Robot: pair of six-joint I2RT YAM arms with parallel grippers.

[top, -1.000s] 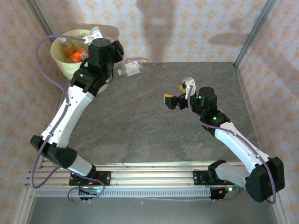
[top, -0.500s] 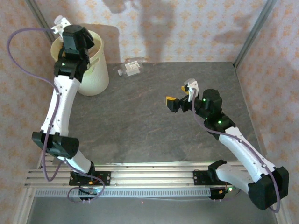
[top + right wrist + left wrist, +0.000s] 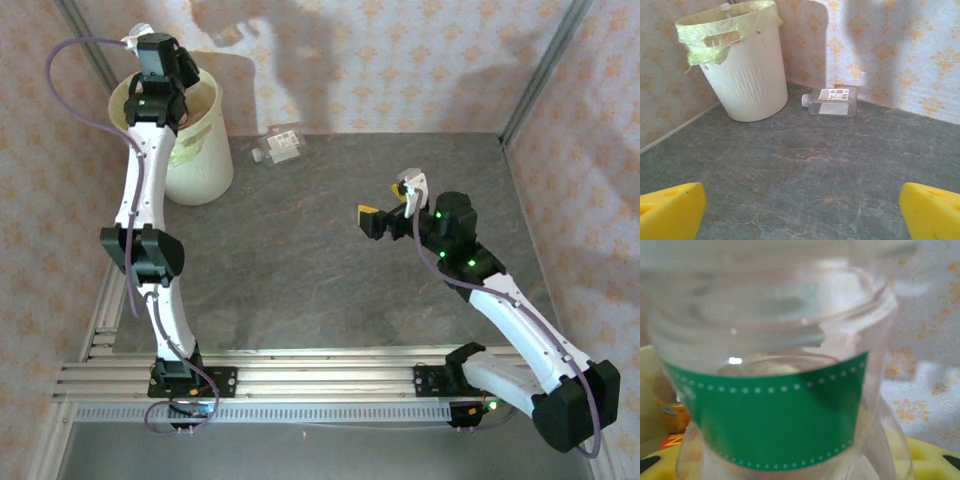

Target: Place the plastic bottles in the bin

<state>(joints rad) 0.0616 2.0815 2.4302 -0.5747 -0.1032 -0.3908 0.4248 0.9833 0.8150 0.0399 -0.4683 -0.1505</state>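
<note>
Gray bench [image 3: 300, 260] holds one clear bottle [image 3: 832, 101], far ahead of the wide-open right gripper [image 3: 382, 203]. Left gripper [image 3: 137, 45] squeezes a green-label bottle [image 3: 770, 430], with the bin [image 3: 205, 165] under it, ready to drop it.

Looks past the wide-spread right tool [image 3: 801, 212] over the desk [image 3: 805, 160] to the bin [image 3: 747, 75], with a clear bottle [image 3: 832, 101] lying near.
</note>
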